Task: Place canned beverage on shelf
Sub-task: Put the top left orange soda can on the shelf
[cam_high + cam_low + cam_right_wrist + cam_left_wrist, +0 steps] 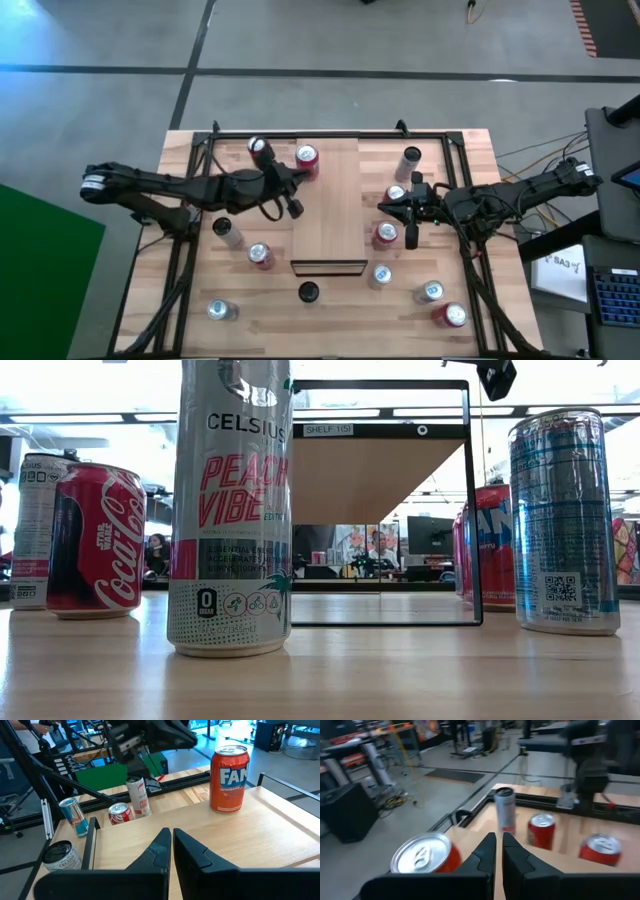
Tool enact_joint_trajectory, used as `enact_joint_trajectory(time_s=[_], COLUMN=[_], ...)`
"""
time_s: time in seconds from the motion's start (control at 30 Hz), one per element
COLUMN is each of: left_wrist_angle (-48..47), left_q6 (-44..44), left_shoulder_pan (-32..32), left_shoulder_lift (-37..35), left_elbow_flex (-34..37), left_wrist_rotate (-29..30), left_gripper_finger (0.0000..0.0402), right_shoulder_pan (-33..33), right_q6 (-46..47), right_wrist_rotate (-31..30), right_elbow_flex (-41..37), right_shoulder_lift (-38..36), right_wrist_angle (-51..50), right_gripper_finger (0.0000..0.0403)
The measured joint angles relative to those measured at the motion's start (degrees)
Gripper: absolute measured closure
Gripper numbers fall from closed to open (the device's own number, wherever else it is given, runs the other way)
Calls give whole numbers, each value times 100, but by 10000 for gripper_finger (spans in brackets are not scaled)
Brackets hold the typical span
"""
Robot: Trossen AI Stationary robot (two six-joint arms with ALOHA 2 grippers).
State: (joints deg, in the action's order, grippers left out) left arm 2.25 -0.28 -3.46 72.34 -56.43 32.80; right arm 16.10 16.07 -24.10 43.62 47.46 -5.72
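Note:
The shelf point(330, 215) is a raised light-wood board in the middle of the table. A red Fanta can point(229, 779) stands upright on its far left corner point(307, 157). My left gripper point(299, 178) hovers shut just near of that can and holds nothing. In the left wrist view the can's silver top point(422, 854) shows beside the shut fingers point(499, 847). My right gripper point(384, 207) hangs shut just to the right of the shelf, also with nothing in it point(171, 840).
Several more cans stand on the tabletop around the shelf: a tall grey one point(411, 160), red ones point(385, 235) point(261, 255), and others along the near edge point(430, 291). A black frame point(200, 150) rims the table. In the low view a Celsius can point(233, 510) stands close.

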Motion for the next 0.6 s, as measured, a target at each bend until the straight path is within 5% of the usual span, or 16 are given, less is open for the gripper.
enact_joint_trajectory(time_s=[0.6], left_wrist_angle=[-2394], left_q6=[691], left_shoulder_pan=[356], left_shoulder_lift=[4], left_elbow_flex=[-1161], left_wrist_rotate=[-186], left_gripper_finger=[402], right_shoulder_pan=[0], right_q6=[-102], right_wrist_rotate=[0], right_elbow_flex=[0], right_shoulder_lift=[0], right_wrist_angle=[0], right_gripper_finger=[392])
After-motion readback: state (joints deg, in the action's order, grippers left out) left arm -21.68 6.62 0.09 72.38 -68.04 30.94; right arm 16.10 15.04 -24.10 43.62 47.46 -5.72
